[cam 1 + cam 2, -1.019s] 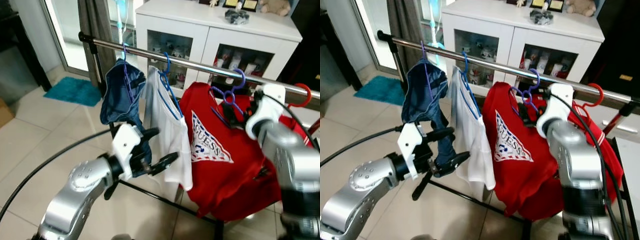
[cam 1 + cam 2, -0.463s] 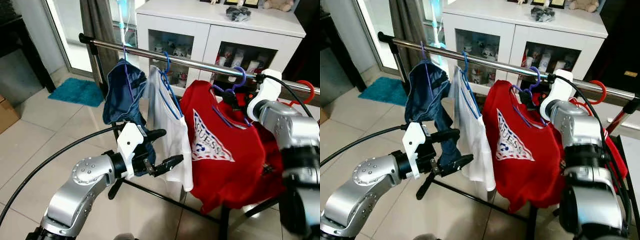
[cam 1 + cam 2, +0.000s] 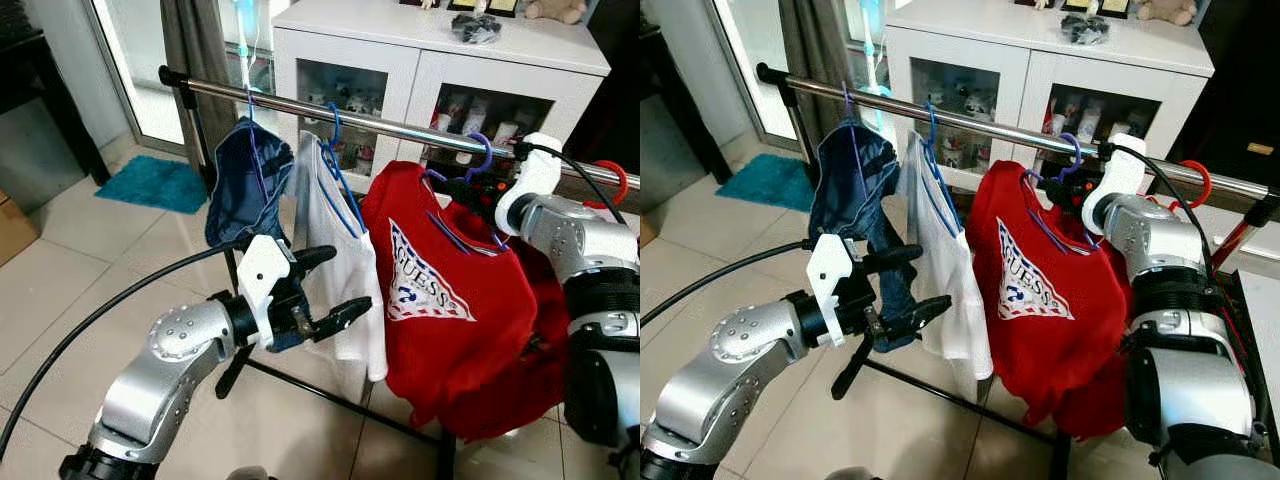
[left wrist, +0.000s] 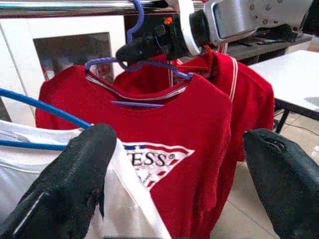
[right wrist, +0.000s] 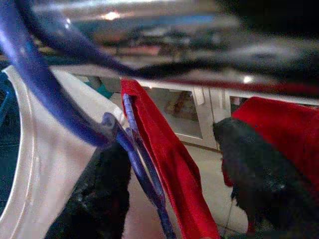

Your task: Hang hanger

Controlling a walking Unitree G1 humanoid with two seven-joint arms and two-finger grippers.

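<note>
bright daylight — wrist views blurred

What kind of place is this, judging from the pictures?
Probably a room in a home: a metal clothes rail hung with shirts on hangers, a white cabinet with glass doors, and a tiled floor with a teal mat.

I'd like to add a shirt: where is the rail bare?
The rail is bare between the white shirt and the purple hanger. Around the red shirt and right end effector it is crowded.
</note>
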